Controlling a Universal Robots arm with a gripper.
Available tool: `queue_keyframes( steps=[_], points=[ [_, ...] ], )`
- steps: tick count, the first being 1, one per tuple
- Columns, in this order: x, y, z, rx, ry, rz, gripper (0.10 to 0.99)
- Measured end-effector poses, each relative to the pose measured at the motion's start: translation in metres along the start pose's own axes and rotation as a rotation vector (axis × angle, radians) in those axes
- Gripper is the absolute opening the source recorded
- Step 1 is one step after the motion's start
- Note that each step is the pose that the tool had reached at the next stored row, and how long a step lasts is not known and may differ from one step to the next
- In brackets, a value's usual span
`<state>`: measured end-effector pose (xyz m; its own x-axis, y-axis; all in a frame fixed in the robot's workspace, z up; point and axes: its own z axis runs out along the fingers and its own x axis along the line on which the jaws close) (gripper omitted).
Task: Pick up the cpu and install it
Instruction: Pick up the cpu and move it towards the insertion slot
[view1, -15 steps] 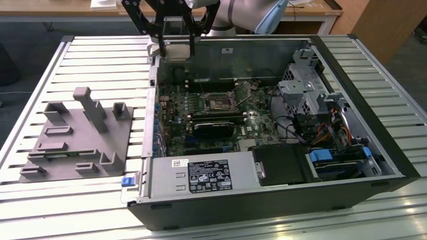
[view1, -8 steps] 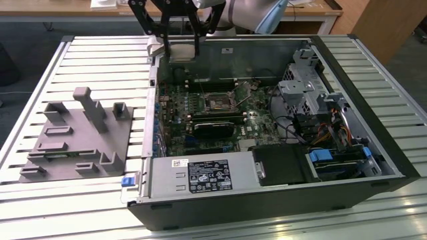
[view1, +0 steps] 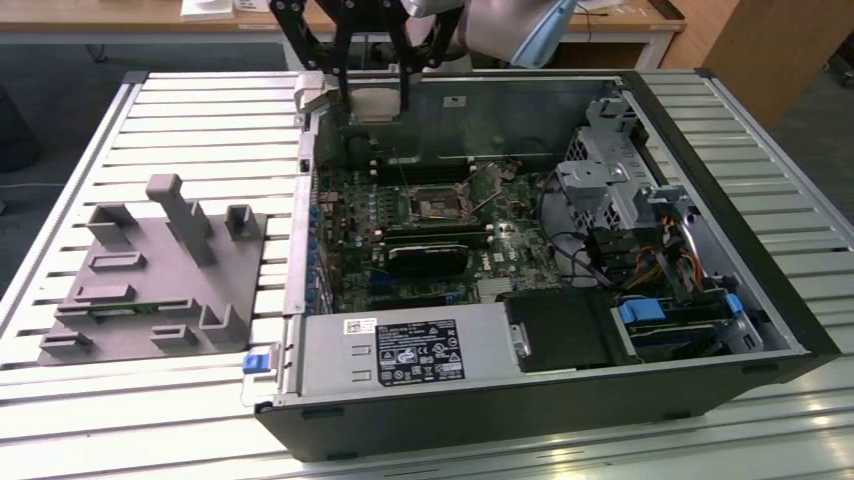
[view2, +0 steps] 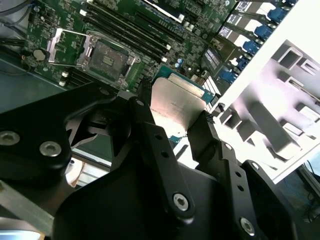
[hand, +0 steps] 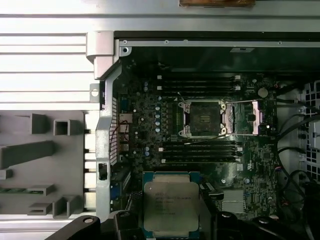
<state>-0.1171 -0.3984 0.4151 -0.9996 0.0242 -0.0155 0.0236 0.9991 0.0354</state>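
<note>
Black angular hand (view2: 175, 114) clamps flat square silvery cpu (hand: 171, 202) over green motherboard (hand: 146, 116).

The gripper (view2: 175, 112) pinches the cpu (view2: 177, 97) by its edges between two black fingers (view2: 150, 130), silvery lid facing the camera. Beyond it, the open socket (view2: 106, 56) sits on the green motherboard (view2: 165, 30).

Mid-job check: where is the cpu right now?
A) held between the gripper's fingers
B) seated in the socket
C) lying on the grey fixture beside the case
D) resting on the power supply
A: in the first wrist view the cpu is clamped in the gripper above the board, and the socket stands open and empty.
</note>
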Motion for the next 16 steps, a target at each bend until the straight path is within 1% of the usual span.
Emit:
queue_keyframes(
  steps=[10, 16],
  points=[
    [-0.0123, 0.0003, 0.0002, 0.000, 0.0000, 0.000, 0.537],
    [-0.0215, 0.0005, 0.0003, 0.000, 0.0000, 0.000, 0.537]
  ],
)
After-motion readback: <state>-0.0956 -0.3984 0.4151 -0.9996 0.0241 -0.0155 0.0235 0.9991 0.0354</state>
